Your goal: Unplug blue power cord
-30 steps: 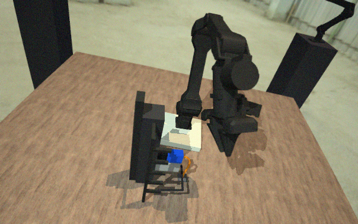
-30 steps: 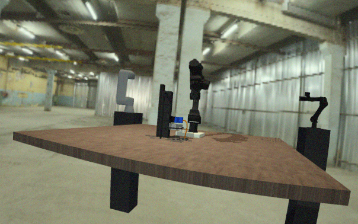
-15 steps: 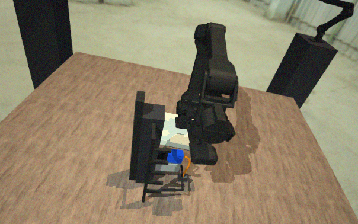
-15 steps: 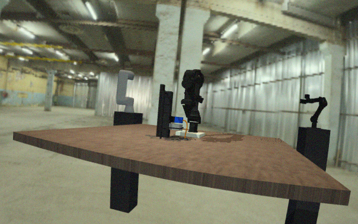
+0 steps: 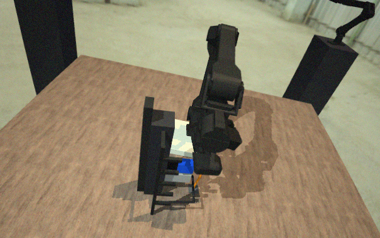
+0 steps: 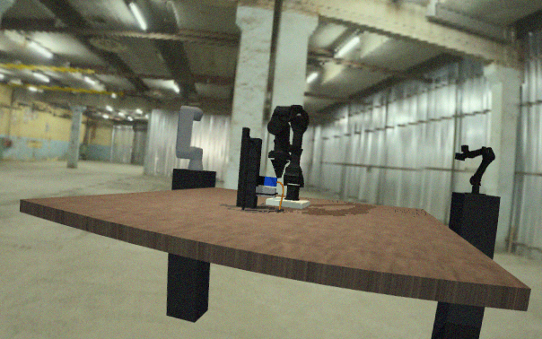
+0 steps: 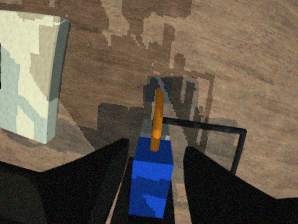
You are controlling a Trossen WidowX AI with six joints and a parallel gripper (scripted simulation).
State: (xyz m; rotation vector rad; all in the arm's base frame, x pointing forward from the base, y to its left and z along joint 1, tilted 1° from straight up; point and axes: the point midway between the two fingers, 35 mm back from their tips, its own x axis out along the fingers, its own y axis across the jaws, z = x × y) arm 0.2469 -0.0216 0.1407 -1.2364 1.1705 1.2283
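Note:
The blue plug [image 5: 185, 166] [image 6: 270, 181] [image 7: 151, 182] sits against the side of a black upright body [image 5: 147, 141] [image 6: 248, 170], which seems to be the power strip. An orange cord [image 5: 197, 181] [image 6: 283, 194] [image 7: 158, 112] leaves the plug's outer end and bends down to the table. My gripper [image 6: 279, 175] [image 7: 156, 150] is open and points down close over the plug. In the wrist view the plug lies between the two fingers with a gap on each side. The arm hides the fingertips in the top view. The plug's joint with the strip is hidden.
A grey block [image 5: 178, 178] [image 6: 266, 190] is below the plug. A thin black frame with rods [image 5: 193, 189] [image 7: 210, 126] stands beside it. A white slab [image 5: 182, 136] [image 6: 300, 204] [image 7: 27, 75] lies near the arm's base.

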